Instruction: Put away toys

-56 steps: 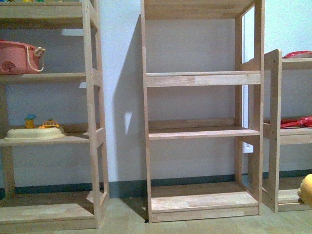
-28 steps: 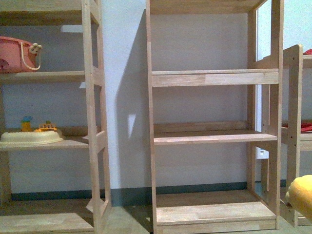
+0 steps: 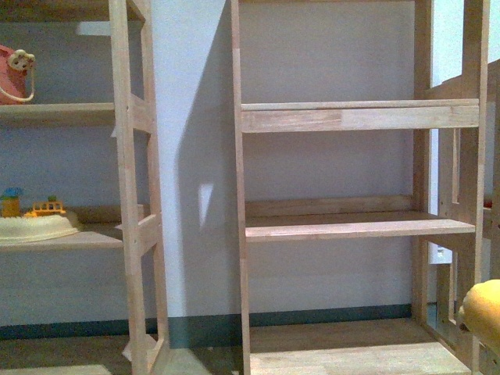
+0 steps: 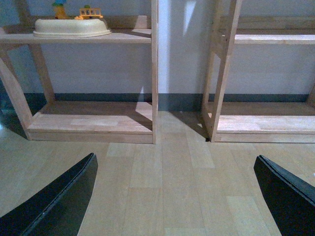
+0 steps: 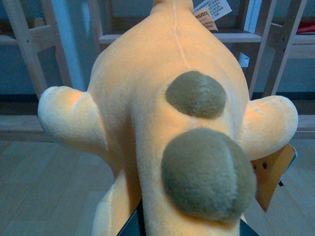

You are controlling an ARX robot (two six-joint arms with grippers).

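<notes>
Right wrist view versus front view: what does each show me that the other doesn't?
Only the right wrist view shows the plush toy close up: its orange-yellow back, two olive-green patches and a paper tag at its far end. Only the front view shows the pink basket and the cream tray carrying small toys. Both show the plush toy, though the front view has only a sliver of it at its lower right edge. Both also show the wooden shelving against the pale wall.
</notes>
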